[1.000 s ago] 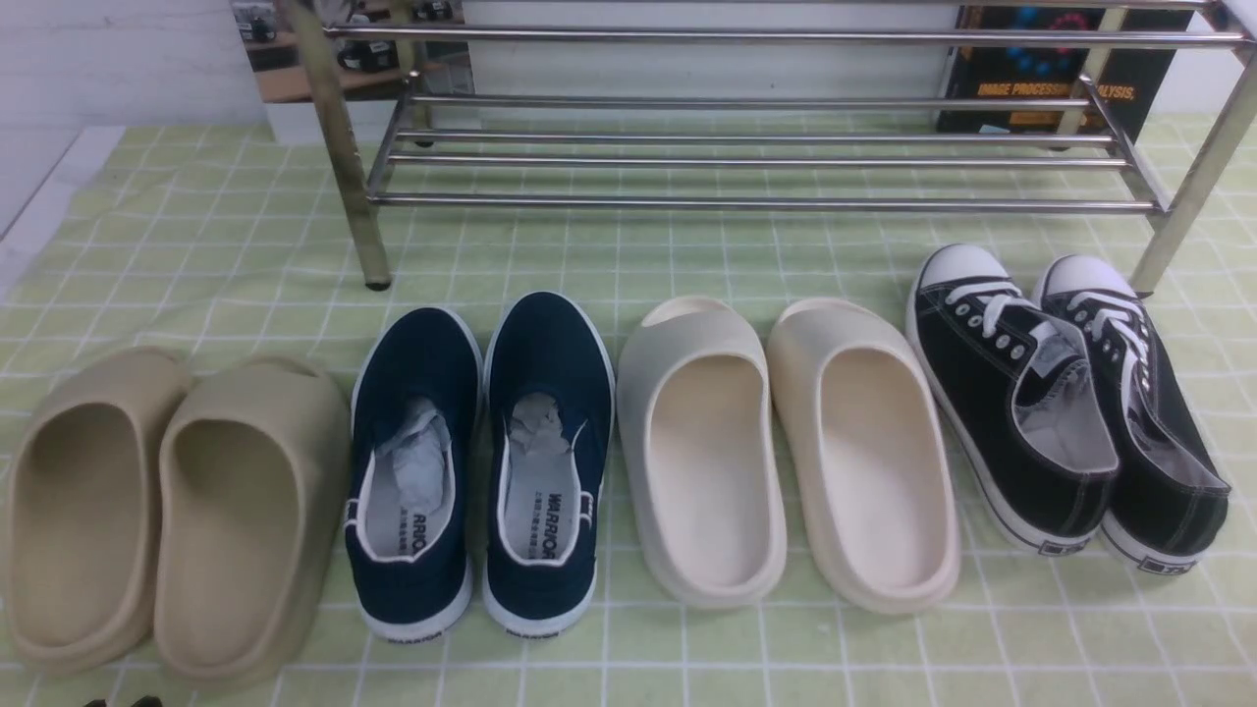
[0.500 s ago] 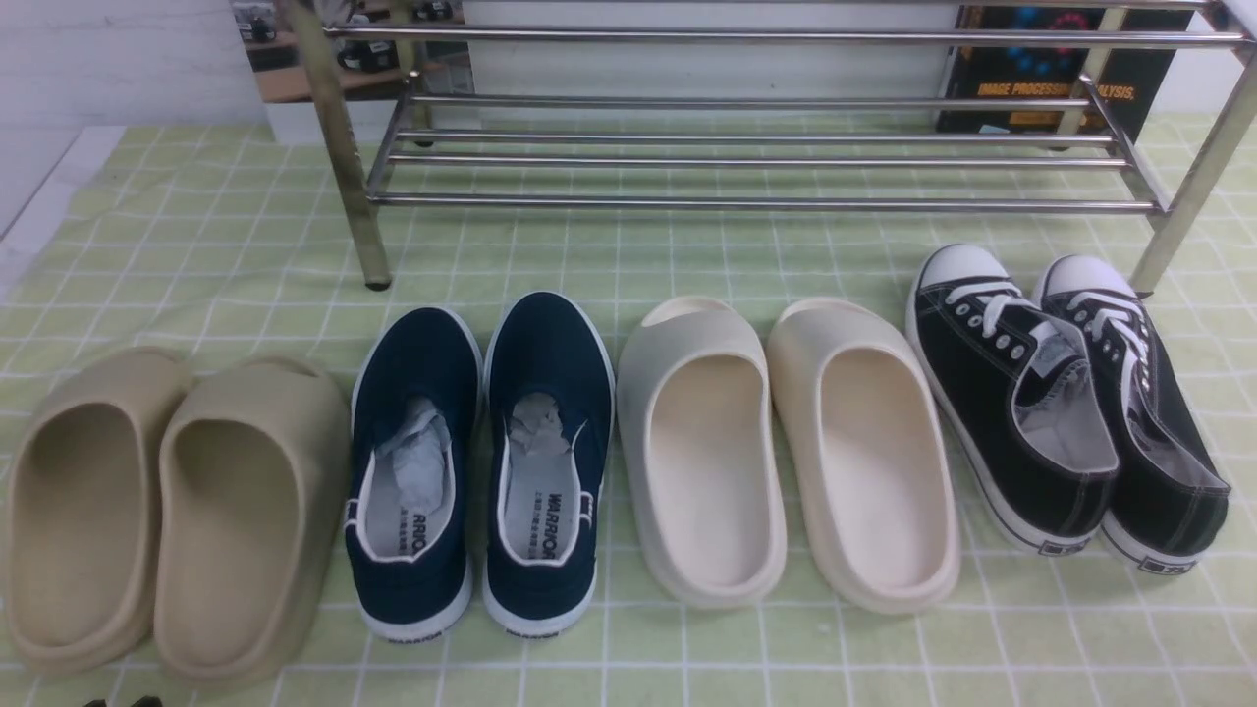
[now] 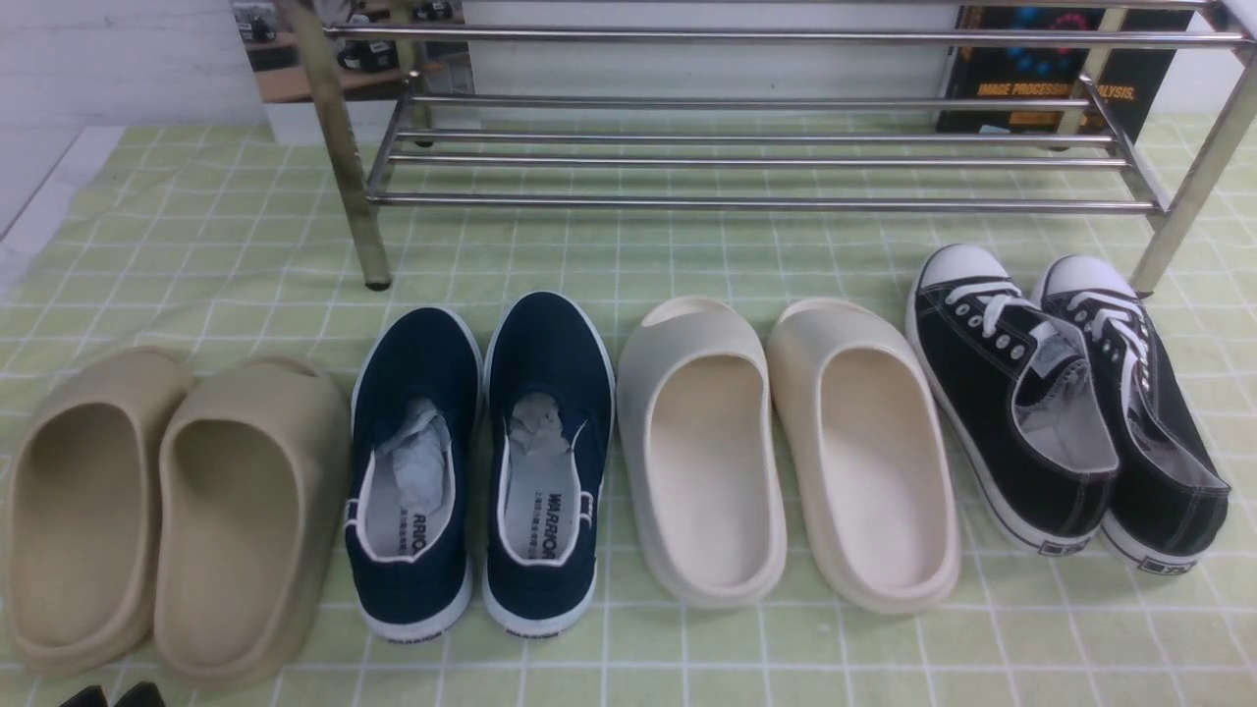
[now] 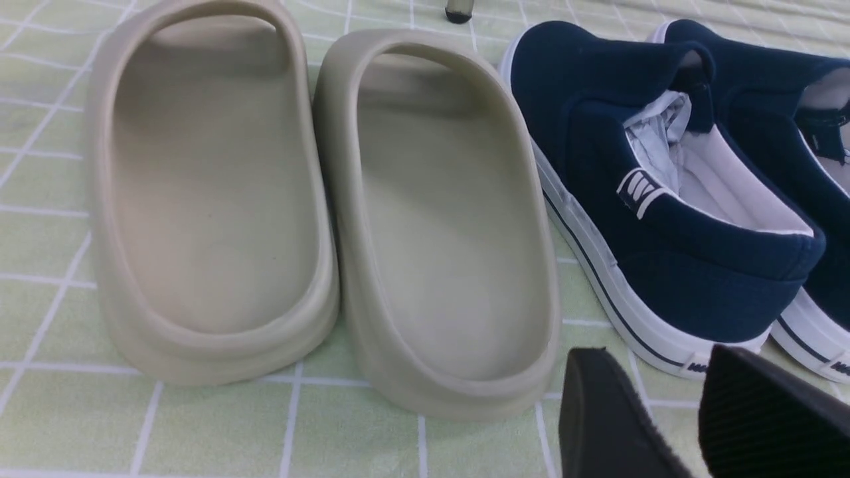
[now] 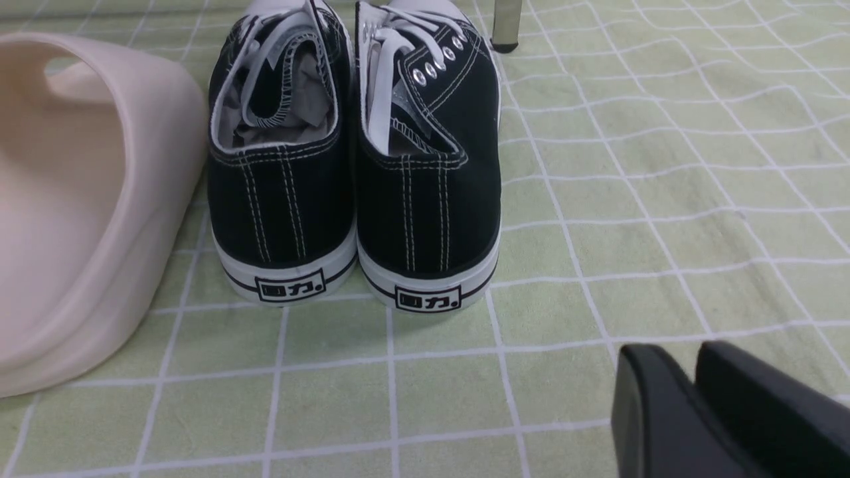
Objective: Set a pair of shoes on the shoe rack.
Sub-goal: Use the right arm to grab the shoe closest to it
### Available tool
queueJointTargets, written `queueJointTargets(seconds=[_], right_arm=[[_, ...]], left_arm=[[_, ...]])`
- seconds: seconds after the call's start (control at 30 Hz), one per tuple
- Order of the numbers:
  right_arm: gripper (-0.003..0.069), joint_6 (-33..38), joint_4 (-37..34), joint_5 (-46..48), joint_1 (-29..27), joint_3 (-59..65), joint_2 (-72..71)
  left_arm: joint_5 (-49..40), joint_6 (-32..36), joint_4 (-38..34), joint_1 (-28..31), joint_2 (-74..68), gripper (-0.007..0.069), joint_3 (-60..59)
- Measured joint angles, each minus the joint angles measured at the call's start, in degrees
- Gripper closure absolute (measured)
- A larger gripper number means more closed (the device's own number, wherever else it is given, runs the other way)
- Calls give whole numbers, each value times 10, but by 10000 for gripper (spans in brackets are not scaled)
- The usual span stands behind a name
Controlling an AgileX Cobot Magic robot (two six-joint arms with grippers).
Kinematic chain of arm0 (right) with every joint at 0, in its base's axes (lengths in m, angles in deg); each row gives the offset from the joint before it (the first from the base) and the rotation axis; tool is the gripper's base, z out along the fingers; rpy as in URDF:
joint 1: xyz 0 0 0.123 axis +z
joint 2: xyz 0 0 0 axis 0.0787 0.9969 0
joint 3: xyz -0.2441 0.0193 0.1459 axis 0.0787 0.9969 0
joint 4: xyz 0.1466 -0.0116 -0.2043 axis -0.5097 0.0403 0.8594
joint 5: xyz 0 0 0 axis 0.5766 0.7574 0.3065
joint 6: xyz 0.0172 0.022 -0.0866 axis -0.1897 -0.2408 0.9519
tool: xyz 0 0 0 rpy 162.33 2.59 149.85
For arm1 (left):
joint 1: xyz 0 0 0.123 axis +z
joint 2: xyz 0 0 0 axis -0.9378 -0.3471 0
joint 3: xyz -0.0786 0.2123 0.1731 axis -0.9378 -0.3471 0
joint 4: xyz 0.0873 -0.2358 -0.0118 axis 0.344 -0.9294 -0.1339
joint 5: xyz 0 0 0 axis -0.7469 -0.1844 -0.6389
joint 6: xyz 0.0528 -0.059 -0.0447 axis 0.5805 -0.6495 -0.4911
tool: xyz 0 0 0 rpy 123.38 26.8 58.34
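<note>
Only your left gripper (image 3: 110,695) has moved since half a second ago: its two black tips show a little more at the bottom edge of the front view, while every shoe lies where it was. In the left wrist view I see a clear gap between its fingers (image 4: 611,411), so it is open. Your right gripper (image 5: 694,362) looks closed, finger against finger, with nothing in it. It hangs behind the heels of the black sneakers (image 3: 1065,403), near them but not touching.

These sneakers stand side by side and touching on the green checked cloth (image 3: 687,255), at the right end of the row, just beside the cream slides (image 3: 786,452). Their white toes point to the shoe rack (image 3: 766,203), which has nothing on it yet.

I judge these shoes to be light, with soft canvas sides that fold under pressure and a stiffer rubber sole. The heel wall (image 5: 425,199) is probably your best place to hold: one finger inside the opening, one outside on the back. Avoid the laces (image 3: 997,309), since they give no firm hold. When you hold a sneaker by the heel, the toe may hang down, so lift enough to pass the front bar
</note>
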Motion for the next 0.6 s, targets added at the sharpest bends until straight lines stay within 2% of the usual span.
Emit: queueJointTargets(seconds=[0.2, 0.33, 0.5, 0.6], right_arm=[[514, 0, 0, -3, 0, 0, 0], [509, 0, 0, -46, 0, 5, 0], [498, -4, -1, -193, 0, 6, 0], [496, -39, -1, -301, 0, 6, 0]], left_arm=[[0, 0, 0, 0, 0, 386, 0], [0, 0, 0, 0, 0, 386, 0], [17, 0, 0, 0, 0, 386, 0], [41, 0, 0, 0, 0, 386, 0]])
